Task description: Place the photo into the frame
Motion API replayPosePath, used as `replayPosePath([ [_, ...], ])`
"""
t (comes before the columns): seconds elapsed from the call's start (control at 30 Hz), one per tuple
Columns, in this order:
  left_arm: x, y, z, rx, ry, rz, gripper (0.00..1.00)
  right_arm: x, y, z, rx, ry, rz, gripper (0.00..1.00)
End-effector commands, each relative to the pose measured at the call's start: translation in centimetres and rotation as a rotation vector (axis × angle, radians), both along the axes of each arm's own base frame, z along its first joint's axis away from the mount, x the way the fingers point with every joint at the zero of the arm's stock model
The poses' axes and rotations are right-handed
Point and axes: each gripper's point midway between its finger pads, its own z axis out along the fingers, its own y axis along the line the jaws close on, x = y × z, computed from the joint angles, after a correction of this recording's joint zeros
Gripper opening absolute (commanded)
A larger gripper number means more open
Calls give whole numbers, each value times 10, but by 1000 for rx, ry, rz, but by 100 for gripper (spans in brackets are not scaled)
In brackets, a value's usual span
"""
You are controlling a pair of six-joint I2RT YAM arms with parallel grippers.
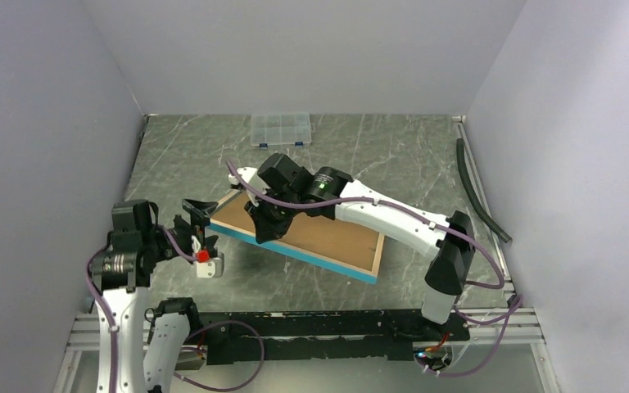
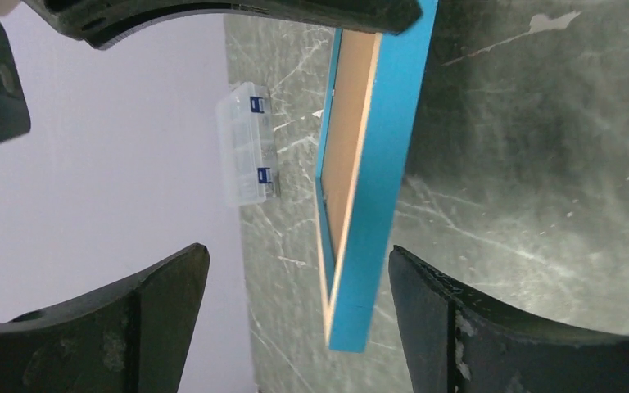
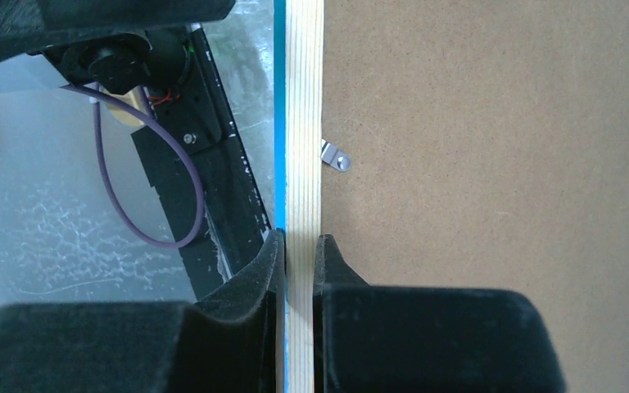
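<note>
Grey marbled table (image 1: 426,155) has the big blue-rimmed picture frame (image 1: 328,237) in the middle, brown back up. Right gripper (image 3: 299,246) pinches its near rim. Left gripper (image 1: 196,219) gapes wide beside its left corner.

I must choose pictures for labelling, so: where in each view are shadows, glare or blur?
Top external: even light, sharp; a soft shadow on the table under the near edge of the frame. Left wrist: frame sharp, soft dark shadow on the table at right, the left hand has dark, slightly soft fingers. Right wrist: frame rim sharp, table at left hazy.
</note>
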Motion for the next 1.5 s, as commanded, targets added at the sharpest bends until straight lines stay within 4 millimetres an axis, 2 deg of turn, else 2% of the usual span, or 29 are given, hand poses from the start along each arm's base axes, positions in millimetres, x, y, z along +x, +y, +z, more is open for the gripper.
replayPosePath([
  [0.0, 6, -12, 16, 98, -141, -197, 83, 14, 19, 58, 169, -58, 9, 0],
  [0.07, 6, -11, 10, 116, -128, -208, 80, 18, 21, 62, 178, -56, 8, 0],
  [0.17, -4, -8, -7, 160, -39, -246, 77, 23, 24, 66, 189, -55, 4, 0],
  [0.23, -9, -9, -11, 155, -9, -253, 77, 26, 25, 69, 197, -51, 2, 0],
  [0.33, -4, -11, -9, 131, -26, -244, 78, 26, 27, 74, 210, -40, 9, 0],
  [0.4, 7, -12, -3, 105, -64, -229, 78, 26, 29, 77, 214, -35, 15, 0],
  [0.6, 21, -24, 10, 43, -102, -254, 69, 26, 33, 88, 225, -29, 22, 0],
  [0.67, 27, -25, 3, 73, -50, -244, 65, 27, 35, 90, 230, -27, 23, 0],
  [0.77, 26, -29, -8, 116, 37, -252, 57, 26, 36, 91, 224, -16, 27, 0],
  [0.9, 31, -40, -12, 142, 48, -257, 42, 29, 35, 94, 228, -29, 26, 1],
  [1.0, 39, -44, -8, 136, 87, -227, 29, 38, 24, 96, 232, -81, -2, 21],
  [1.07, 45, -45, -3, 120, 113, -203, 23, 44, 10, 105, 248, -147, -16, 31],
  [1.17, 51, -48, 8, 89, 119, -177, 21, 47, -11, 105, 198, -243, -1, 43],
  [1.2, 52, -48, 10, 80, 120, -172, 20, 47, -19, 101, 169, -267, 4, 50],
  [1.23, 54, -49, 12, 71, 125, -165, 20, 48, -27, 98, 144, -293, 5, 62],
  [1.27, 55, -50, 14, 65, 125, -160, 20, 48, -35, 95, 118, -315, 7, 88],
  [1.3, 56, -50, 16, 59, 129, -155, 19, 48, -42, 91, 93, -333, 7, 98],
  [1.47, 57, -52, 19, 29, 148, -137, 19, 42, -66, 77, 30, -382, 29, 100],
])
